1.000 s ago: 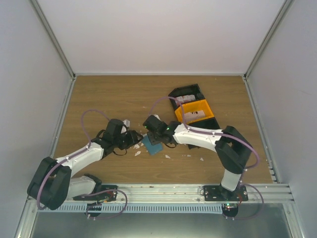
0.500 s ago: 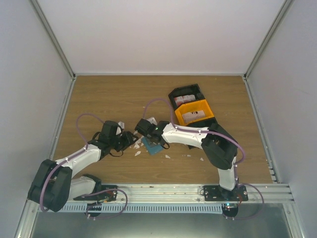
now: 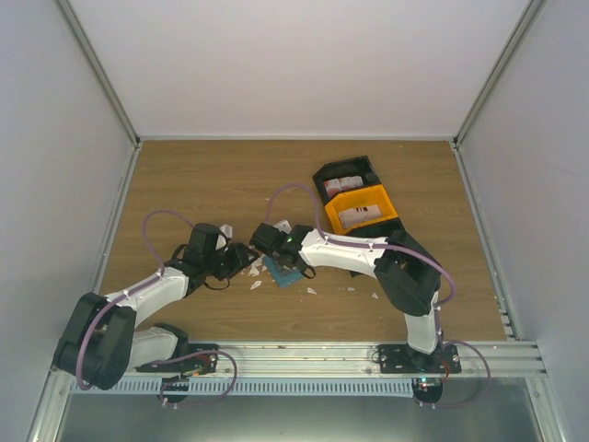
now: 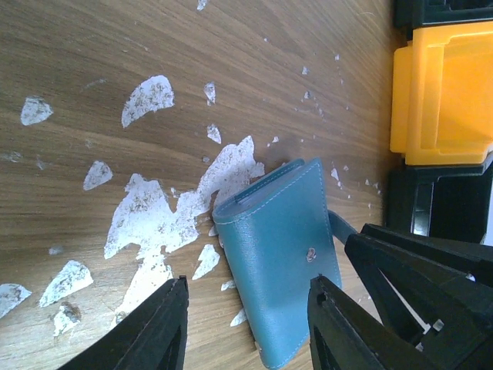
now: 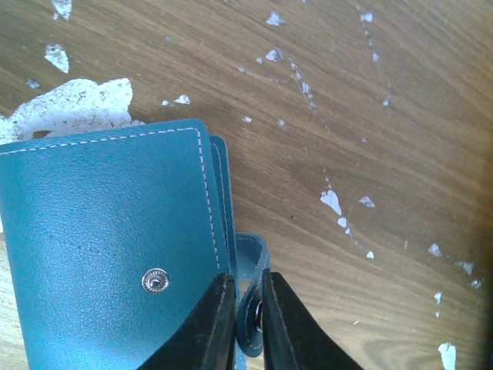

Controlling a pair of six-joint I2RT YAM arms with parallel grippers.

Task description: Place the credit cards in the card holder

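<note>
right gripper pinches the holder by its snap strap; the holder lies flat on the table. left gripper is spread, just beside the holder. cards lie in the orange bin.

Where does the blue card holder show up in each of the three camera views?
Top external: the card holder sits near the picture's centre.
Left wrist: lower centre, long side running up and down.
Right wrist: lower left, filling that corner.
Shared landmark: the white patch on the wood by its corner.
</note>
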